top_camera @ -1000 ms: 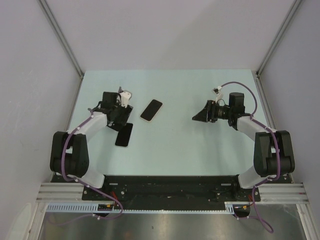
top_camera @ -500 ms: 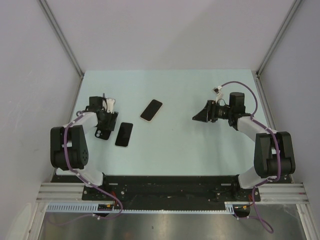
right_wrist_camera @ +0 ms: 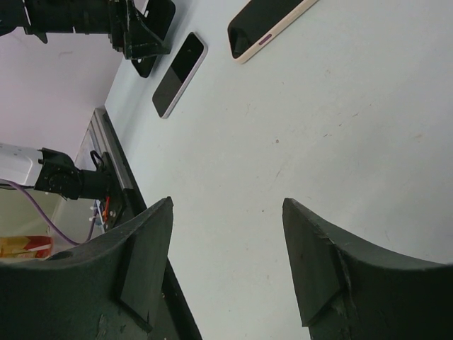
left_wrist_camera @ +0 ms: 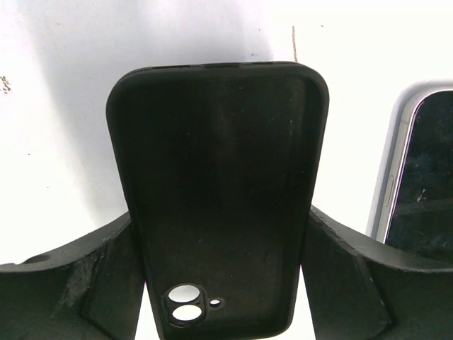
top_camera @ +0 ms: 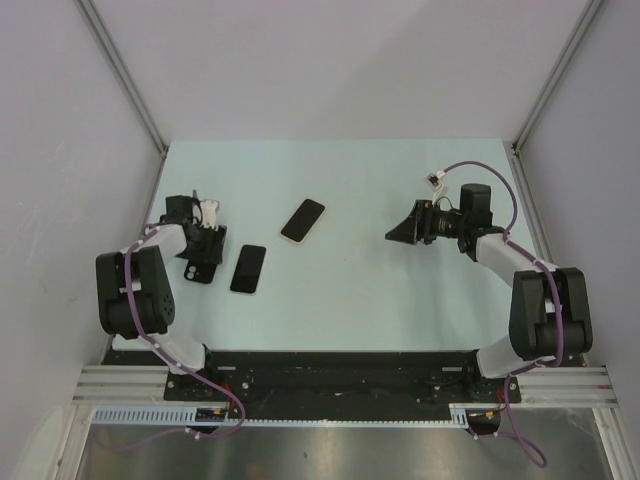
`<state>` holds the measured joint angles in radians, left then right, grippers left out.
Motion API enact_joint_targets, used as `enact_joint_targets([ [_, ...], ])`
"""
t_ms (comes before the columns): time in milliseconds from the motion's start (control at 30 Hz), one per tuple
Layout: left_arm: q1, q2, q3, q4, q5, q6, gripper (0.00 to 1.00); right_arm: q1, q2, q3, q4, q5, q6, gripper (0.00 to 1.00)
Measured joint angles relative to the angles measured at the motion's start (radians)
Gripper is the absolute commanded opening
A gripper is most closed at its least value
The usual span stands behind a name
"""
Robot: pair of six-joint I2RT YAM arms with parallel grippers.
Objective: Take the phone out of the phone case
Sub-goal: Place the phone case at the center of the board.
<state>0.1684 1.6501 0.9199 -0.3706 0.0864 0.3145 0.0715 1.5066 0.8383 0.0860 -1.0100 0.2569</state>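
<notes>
Since the phone already lies bare on the table, lower left of centre, the left pincer, clamping the empty case by its sides, should lay it flat beside it, then let go; right pincer hangs released

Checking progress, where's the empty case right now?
Top view, far left: the case is clamped in the left gripper, just left of the nearest phone.
</notes>
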Motion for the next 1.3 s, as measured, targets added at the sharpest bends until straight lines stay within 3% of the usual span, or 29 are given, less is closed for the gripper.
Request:
enact_joint_targets([
  [667,0.021,-0.023,-0.021,-0.034,0.021,0.008,0.99,0.000,-0.023,0.000,-0.008,0.003,-0.014,0.68],
  [1033,0.024,-0.054,-0.018,-0.118,0.022,0.002,1.00,0.000,-0.023,0.000,-0.012,0.003,-0.025,0.68],
  [1300,0.018,-0.157,0.108,-0.171,0.099,-0.029,1.00,0.001,-0.023,0.000,-0.014,0.005,-0.028,0.69],
])
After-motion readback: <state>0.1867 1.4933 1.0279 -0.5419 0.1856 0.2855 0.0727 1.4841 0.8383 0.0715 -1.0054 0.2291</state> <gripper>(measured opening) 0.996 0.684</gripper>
